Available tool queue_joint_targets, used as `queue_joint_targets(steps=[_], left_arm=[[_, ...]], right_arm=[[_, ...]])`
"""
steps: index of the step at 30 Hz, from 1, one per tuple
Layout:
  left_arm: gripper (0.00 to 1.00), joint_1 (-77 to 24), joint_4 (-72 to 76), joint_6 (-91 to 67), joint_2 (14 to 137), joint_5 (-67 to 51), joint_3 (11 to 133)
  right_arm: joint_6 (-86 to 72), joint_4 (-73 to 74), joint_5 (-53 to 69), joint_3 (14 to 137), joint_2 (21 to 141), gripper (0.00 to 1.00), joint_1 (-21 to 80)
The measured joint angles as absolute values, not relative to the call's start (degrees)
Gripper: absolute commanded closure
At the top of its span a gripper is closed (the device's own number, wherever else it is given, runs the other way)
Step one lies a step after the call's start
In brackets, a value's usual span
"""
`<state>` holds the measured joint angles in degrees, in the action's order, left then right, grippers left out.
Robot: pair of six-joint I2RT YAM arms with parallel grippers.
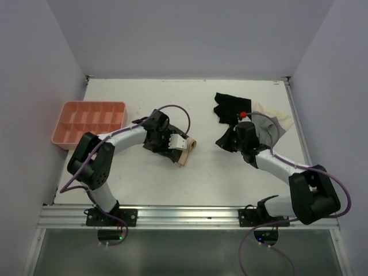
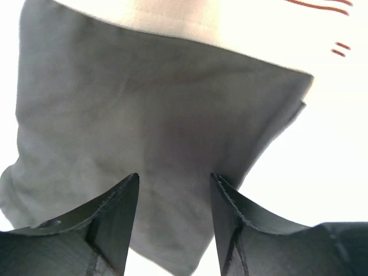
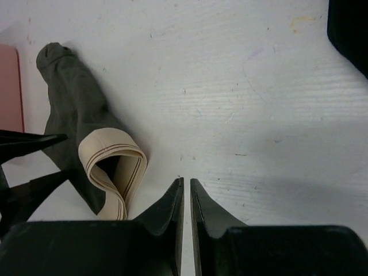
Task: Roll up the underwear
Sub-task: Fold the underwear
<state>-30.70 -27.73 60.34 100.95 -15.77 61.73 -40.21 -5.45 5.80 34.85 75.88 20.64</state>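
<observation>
The underwear (image 1: 188, 150) lies on the white table left of centre, a dark brown garment with a pale beige striped waistband (image 3: 112, 167) curled up at its right end. My left gripper (image 1: 179, 146) hovers low over it, open. Its two fingers straddle the dark fabric (image 2: 161, 115) without pinching it, and the waistband runs across the top of the left wrist view. My right gripper (image 1: 223, 141) is to the right of the garment and apart from it. It is shut, and only a thin slit shows between its fingers (image 3: 172, 198) above bare table.
A pink compartment tray (image 1: 86, 121) sits at the left edge of the table. A black garment (image 1: 230, 106) and a grey-and-cream garment (image 1: 276, 118) lie at the back right, close behind the right arm. Metal rails border the table's near edge.
</observation>
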Motion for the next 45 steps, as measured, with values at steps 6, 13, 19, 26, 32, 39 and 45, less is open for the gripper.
queue_joint_targets(steps=[6,13,19,26,32,39,45], left_arm=[[0.45,-27.77,-29.26,69.01,87.59,-22.98,56.1],[0.54,-31.7,-28.73,73.17,78.26,-28.27,49.32],[0.54,-32.8,-28.8,73.38,80.05,-29.63,47.22],[0.54,-32.82,-28.14,73.78,80.23,-30.81,47.11],[0.62,-33.87,-26.11,73.71,81.41,-31.29,46.09],[0.65,-35.66,-23.29,73.54,82.15,-30.61,43.13],[0.67,-35.66,-21.41,73.17,82.15,-30.41,43.13]], right_arm=[[-42.54,-11.4,9.06,31.68,78.91,0.68,21.06],[-42.7,-16.84,8.54,35.2,88.51,0.57,26.96],[-41.23,-19.33,8.01,40.45,96.16,0.51,30.44],[-40.14,-23.16,7.11,41.17,99.04,0.53,31.62],[-40.82,-30.39,6.85,38.61,99.48,0.57,31.83],[-43.48,-40.36,5.56,31.94,99.61,0.62,32.25],[-45.8,-42.94,3.7,26.04,94.96,0.57,32.56]])
